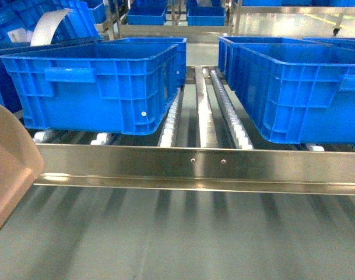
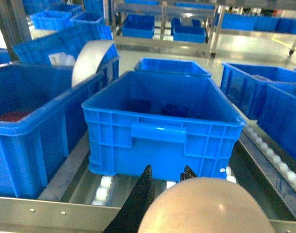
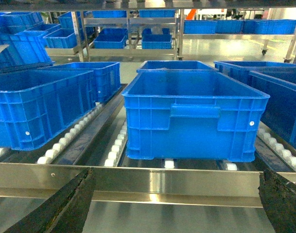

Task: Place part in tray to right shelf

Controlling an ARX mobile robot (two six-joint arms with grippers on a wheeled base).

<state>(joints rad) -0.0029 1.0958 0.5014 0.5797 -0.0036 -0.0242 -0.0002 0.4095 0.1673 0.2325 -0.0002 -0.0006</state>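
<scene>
Two wrist views and the head view were all I had to go on. On the right arm's camera, the right gripper had its fingers spread wide apart, one dark pad low at the left edge and the other at the right, with nothing between them. It hung level, facing the shiny front rail of the right shelf, and past the rail a large blue crate sat on the white rollers.

From the left arm's camera I saw the left gripper only in part: two dark finger tips poked up at the bottom of the picture, close against the rounded beige back of the part. I could not tell whether that claw was clamped on the part or merely beside it. That wrist pointed forward over the rail at another blue crate.

On the head camera the part showed as a beige-pink curved wall at the far left edge, tilted and raised near the shelf rail. Neither arm itself showed in that view. The trays were the blue crates; their open insides showed in the views.
</scene>
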